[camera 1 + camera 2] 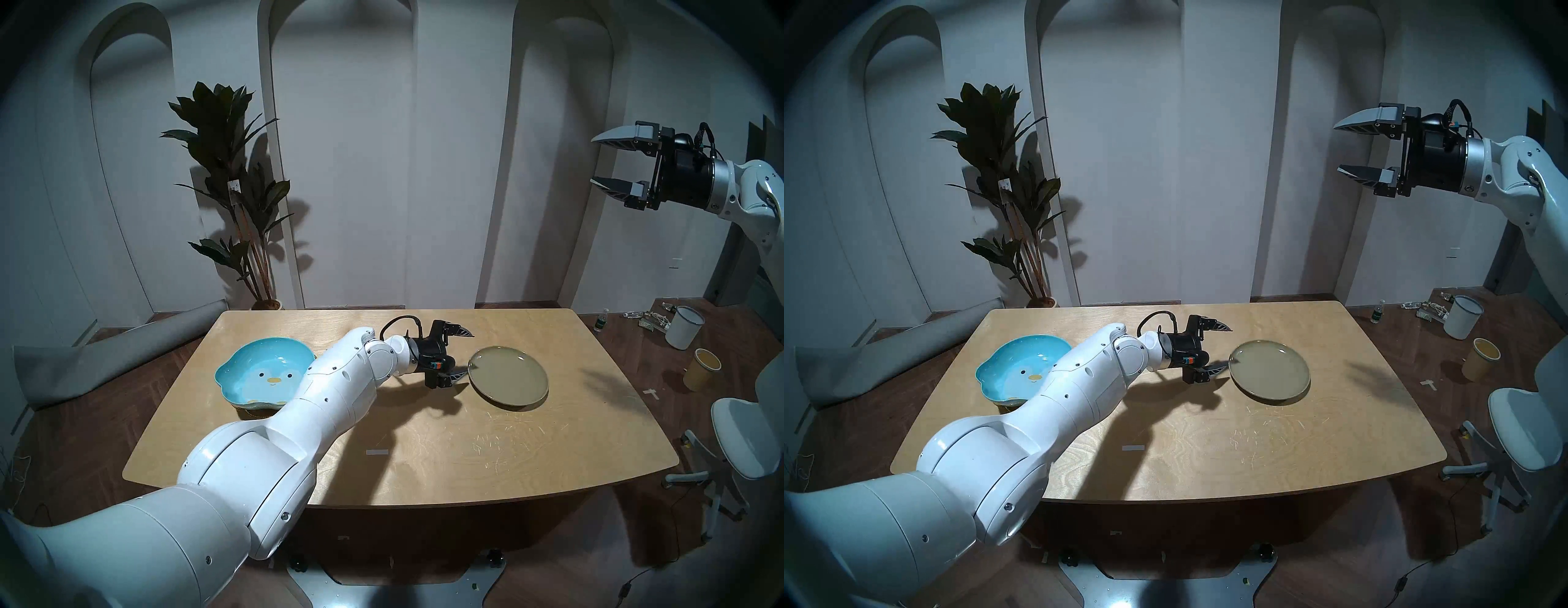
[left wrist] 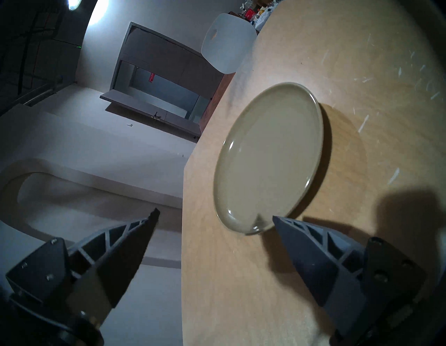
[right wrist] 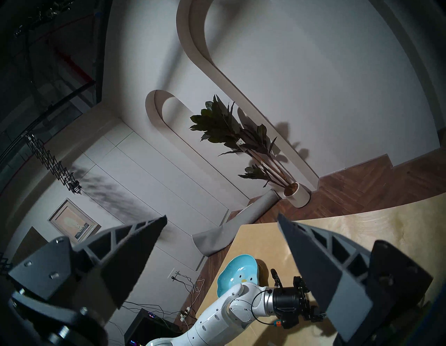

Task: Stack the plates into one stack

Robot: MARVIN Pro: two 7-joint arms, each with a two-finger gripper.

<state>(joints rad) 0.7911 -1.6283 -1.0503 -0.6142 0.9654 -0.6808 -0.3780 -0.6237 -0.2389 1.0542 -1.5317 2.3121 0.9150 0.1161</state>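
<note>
On the surface (image 1: 424, 446) we see the round plate (image 1: 508, 378) to the right and the penguin plate (image 1: 263, 373) to the left, resting on another plate (image 1: 250, 411). Our left end effector (image 1: 466, 352) lies between them, one finger (image 2: 301, 244) just beside the round plate's near-left rim. Our right end effector (image 1: 598, 163) hangs high at far right.

Wooden table (image 1: 424, 446) carries olive plate (image 1: 509, 378) and blue penguin plate (image 1: 259, 373).

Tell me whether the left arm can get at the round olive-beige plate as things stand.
Probably yes: the left gripper stands open at the rim of the round olive-beige plate, one finger by its edge, nothing between.
</note>
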